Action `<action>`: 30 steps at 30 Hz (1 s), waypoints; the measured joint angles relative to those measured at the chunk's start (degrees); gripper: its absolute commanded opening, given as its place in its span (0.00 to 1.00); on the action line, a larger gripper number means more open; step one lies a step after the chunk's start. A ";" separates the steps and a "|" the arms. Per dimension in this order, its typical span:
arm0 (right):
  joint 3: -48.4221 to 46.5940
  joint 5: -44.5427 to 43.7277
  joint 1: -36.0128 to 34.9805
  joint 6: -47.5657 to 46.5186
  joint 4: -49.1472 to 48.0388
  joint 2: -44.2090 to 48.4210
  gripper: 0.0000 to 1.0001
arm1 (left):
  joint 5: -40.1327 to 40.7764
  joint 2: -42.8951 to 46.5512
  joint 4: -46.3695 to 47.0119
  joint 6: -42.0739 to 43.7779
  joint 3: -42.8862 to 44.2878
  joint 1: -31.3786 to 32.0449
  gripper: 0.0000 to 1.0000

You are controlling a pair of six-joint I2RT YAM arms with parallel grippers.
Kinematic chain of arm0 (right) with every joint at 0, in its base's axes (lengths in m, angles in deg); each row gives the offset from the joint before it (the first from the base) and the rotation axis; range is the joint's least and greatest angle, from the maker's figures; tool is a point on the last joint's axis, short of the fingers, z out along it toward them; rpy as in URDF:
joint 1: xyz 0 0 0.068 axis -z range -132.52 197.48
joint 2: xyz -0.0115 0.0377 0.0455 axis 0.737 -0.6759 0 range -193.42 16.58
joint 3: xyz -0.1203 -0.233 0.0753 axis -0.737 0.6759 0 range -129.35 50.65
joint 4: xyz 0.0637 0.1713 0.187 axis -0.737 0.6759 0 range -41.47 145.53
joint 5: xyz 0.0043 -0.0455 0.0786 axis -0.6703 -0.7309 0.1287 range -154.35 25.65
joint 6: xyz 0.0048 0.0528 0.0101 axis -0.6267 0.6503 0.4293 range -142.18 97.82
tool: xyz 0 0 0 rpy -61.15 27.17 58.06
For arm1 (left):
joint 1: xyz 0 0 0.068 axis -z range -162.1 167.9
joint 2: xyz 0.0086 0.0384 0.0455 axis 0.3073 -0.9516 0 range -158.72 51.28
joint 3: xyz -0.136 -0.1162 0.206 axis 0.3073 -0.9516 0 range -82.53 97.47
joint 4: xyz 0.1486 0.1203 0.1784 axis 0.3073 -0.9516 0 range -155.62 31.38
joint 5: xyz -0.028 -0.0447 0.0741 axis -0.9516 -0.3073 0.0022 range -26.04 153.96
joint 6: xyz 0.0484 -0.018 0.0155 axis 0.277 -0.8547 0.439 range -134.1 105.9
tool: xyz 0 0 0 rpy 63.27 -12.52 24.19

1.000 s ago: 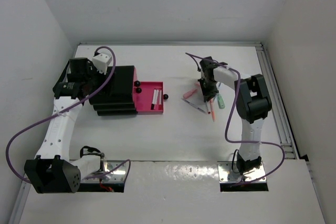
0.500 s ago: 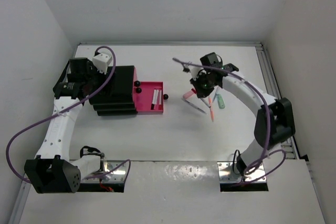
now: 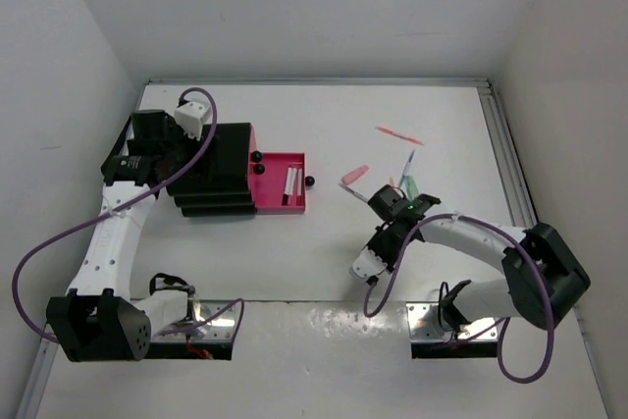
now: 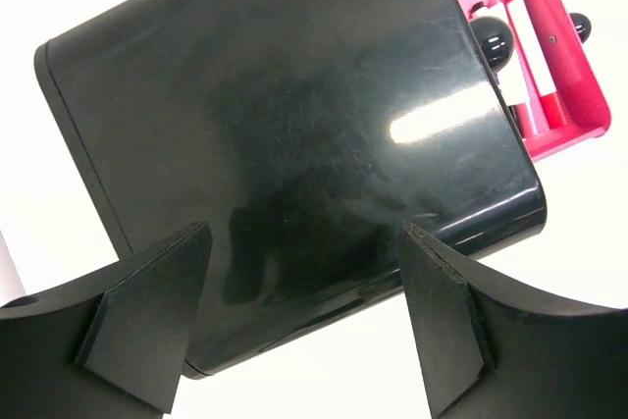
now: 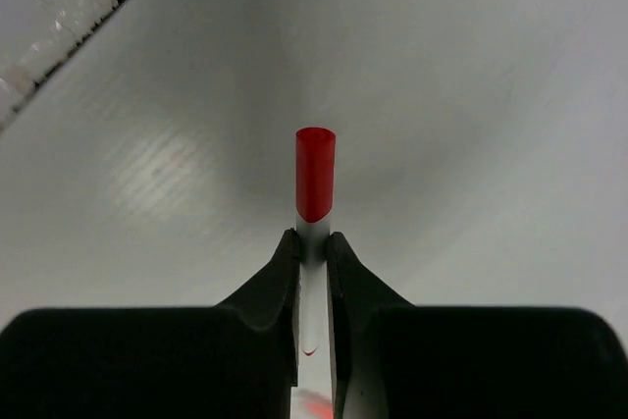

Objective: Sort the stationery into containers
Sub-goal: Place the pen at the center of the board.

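Red-capped white pen [image 5: 314, 179]: light, stiff, slick, likely best held mid-barrel; pinched below its cap by the right gripper [image 5: 314, 242] at table's [image 3: 324, 125] 5 o'clock, pink drawer [image 3: 267, 188] toward 10 o'clock; left gripper [image 4: 304, 340] spread wide, facing black drawer unit [image 4: 294, 125].

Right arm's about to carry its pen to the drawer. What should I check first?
1. Grip: right gripper shut on red-capped white pen: ok.
2. Bright pink drawer pulled out of black drawer unit: ok.
3. Room in drawer beside pens already inside: ok.
4. Left gripper open, above unit, off the drawer: ok.
5. Left fingers touching unit: cannot tell.
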 measured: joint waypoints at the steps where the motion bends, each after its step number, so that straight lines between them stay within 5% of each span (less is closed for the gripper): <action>1: -0.59 0.79 0.00 -4.57 0.04 -0.94 0.00 | -0.20 0.00 0.02 -0.13 -0.07 0.00 0.83; 10: -12.52 3.78 -2.08 -20.85 -0.61 -13.90 0.00 | -1.16 0.00 0.42 -1.18 -0.48 0.00 0.83; 12: -14.21 2.99 -2.69 -21.86 -0.96 -16.94 0.06 | -1.18 0.00 0.50 -1.36 -0.52 0.00 0.83; 16: -15.04 0.11 -3.21 -22.51 -2.93 -21.24 0.43 | -1.16 0.02 1.16 -1.95 -1.49 0.00 0.83; 20: -16.61 -1.90 -3.08 -22.53 -5.88 -22.40 0.54 | -1.03 0.07 1.20 -2.29 -1.90 0.00 0.83; 28: -14.51 -0.24 -2.71 -22.14 -5.86 -14.80 0.54 | -0.55 0.13 1.14 -0.85 -1.90 0.00 0.83; 30: -14.16 0.09 -4.04 -14.29 -7.98 -8.72 0.50 | -0.50 0.20 1.14 -0.39 -1.90 0.00 0.83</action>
